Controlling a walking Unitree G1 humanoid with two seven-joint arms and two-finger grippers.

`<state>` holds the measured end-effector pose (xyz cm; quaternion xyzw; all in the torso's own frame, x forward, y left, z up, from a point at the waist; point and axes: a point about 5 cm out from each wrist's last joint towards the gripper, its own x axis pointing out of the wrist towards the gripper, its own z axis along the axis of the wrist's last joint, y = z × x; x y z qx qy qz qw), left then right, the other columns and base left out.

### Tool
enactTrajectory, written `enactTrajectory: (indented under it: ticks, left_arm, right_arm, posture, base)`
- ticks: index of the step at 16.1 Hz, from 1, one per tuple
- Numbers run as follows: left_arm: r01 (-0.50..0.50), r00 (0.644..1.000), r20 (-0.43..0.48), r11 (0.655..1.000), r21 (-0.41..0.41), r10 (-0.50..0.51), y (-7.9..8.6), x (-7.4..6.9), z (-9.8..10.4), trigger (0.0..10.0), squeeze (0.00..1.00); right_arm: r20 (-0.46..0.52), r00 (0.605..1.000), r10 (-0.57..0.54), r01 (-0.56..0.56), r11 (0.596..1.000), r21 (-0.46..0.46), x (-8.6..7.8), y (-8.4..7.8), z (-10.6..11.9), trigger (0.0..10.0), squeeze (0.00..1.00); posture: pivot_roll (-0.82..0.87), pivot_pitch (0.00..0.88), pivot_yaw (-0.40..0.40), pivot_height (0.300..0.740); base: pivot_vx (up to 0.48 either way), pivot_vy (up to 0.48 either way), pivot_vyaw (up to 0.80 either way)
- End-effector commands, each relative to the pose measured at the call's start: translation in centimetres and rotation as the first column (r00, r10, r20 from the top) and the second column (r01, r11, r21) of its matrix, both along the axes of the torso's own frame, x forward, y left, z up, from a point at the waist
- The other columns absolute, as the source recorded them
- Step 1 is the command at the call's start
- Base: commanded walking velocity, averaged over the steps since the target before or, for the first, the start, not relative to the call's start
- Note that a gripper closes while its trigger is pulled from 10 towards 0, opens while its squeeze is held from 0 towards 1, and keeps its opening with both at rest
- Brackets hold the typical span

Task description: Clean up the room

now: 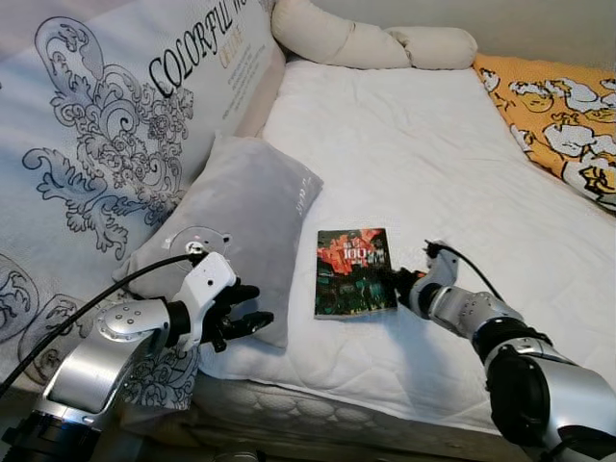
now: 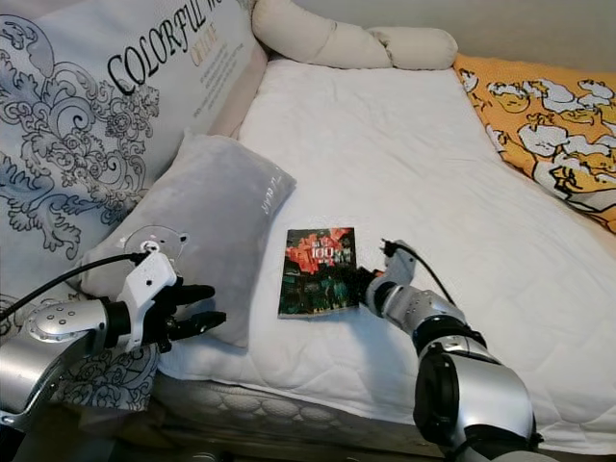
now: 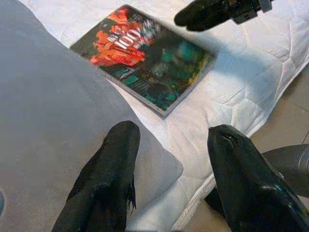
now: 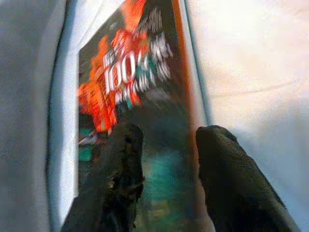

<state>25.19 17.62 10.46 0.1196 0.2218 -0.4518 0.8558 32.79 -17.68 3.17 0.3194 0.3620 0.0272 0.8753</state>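
A dark book (image 1: 353,271) with red and teal cover art lies flat on the white mattress (image 1: 414,144), close to its front edge. My right gripper (image 1: 395,281) is at the book's right edge, open, with its black fingers (image 4: 120,169) spread over the cover and that edge. My left gripper (image 1: 252,306) hovers open at the lower corner of a grey pillow (image 1: 245,217), left of the book. In the left wrist view the book (image 3: 145,58) lies beyond the open fingers (image 3: 116,159), past the pillow's edge.
A large cushion (image 1: 106,125) with black scroll print leans along the left. Cream bolster pillows (image 1: 366,43) lie at the bed's far end. An orange patterned blanket (image 1: 558,115) covers the right side. Floor (image 3: 289,125) shows below the mattress's front edge.
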Motion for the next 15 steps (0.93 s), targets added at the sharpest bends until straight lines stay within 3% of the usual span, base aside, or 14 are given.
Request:
enactTrajectory:
  ticks: [1,6,7,9,10,11,13,15]
  left_arm:
    - [0.008,1.000,0.021,1.000,-0.009,-0.007,-0.4,0.4,0.6,10.0,0.00]
    - [-0.026,0.999,0.040,0.998,-0.056,0.028,-1.1,0.1,0.4,10.0,0.00]
    - [-0.167,0.975,0.131,0.980,-0.110,0.180,-1.0,0.9,0.4,10.0,0.00]
    - [-0.370,0.894,0.212,0.917,-0.149,0.395,-0.3,2.0,0.2,10.0,0.00]
    - [-0.515,0.795,0.275,0.841,-0.166,0.541,0.3,2.5,-0.2,10.0,0.00]
    - [-0.551,0.765,0.293,0.818,-0.165,0.574,0.4,2.4,-0.4,10.0,0.00]
    - [-0.579,0.741,0.308,0.800,-0.156,0.597,0.2,2.1,-1.0,10.0,0.00]
    - [-0.654,0.677,0.287,0.733,-0.188,0.677,0.4,1.7,-1.4,10.0,0.00]
  right_arm:
    - [0.003,0.998,-0.058,0.058,0.998,-0.036,-0.4,-1.8,-0.2,10.0,1.00]
    - [0.034,0.998,-0.047,0.051,0.992,-0.118,-1.5,-4.4,-0.9,10.0,1.00]
    - [0.161,0.987,-0.020,0.057,0.972,-0.226,-0.9,-5.1,0.1,10.0,1.00]
    - [0.271,0.962,-0.030,0.127,0.929,-0.348,-0.5,-5.6,0.9,10.0,1.00]
    - [0.360,0.931,-0.056,0.211,0.889,-0.406,-0.9,-5.0,1.3,10.0,1.00]
    - [0.408,0.912,-0.043,0.231,0.875,-0.425,-1.2,-4.4,1.5,10.0,1.00]
    - [0.476,0.879,0.033,0.228,0.847,-0.480,-2.4,-2.9,1.9,10.0,1.00]
    - [0.516,0.855,0.057,0.230,0.849,-0.475,-3.9,-1.1,2.0,10.0,1.00]
  posture:
    - [0.15,0.000,-0.008,0.740]
    - [0.14,0.000,-0.037,0.740]
    - [0.12,0.000,-0.034,0.740]
    - [0.10,0.000,-0.025,0.740]
    - [0.08,0.000,-0.019,0.740]
    - [0.08,0.000,-0.019,0.740]
    - [0.07,0.000,-0.018,0.740]
    - [0.07,0.000,-0.020,0.740]
  base:
    - [0.000,0.000,0.00]
    - [0.000,0.000,0.00]
    - [0.000,0.000,0.00]
    - [0.000,0.000,0.00]
    - [0.000,0.000,0.00]
    - [0.000,0.000,0.00]
    - [0.000,0.000,0.00]
    - [0.000,0.000,0.00]
